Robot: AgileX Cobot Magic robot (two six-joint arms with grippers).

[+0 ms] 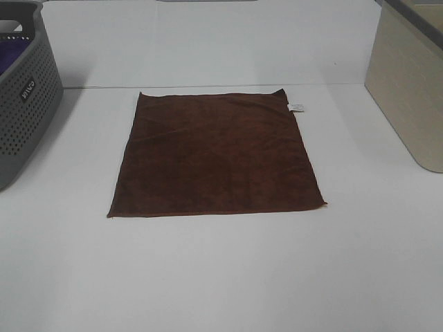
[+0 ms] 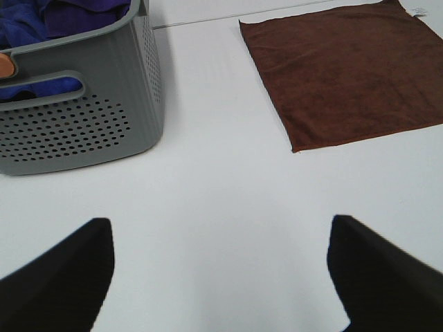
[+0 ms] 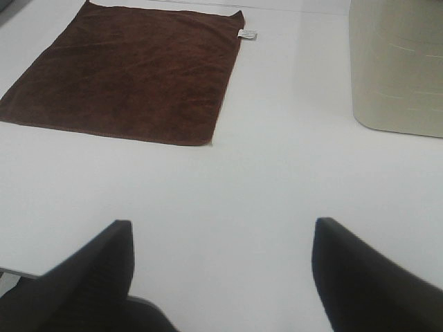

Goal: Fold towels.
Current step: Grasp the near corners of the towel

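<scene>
Bright, even light; towel [image 1: 216, 153] sharp; basket [image 1: 34, 104] shadow soft.

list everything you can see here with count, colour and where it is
towel: one, dark brown, spread flat and unfolded at the middle of the table
tag: one, white, at the towel's far right corner
basket: one, grey, perforated, at the table's left edge
cloths: count unclear, blue and purple, inside the basket
bin: one, beige, at the table's right edge
table: one, white
left gripper: one, black, open, over bare table
right gripper: one, black, open, over bare table
</scene>
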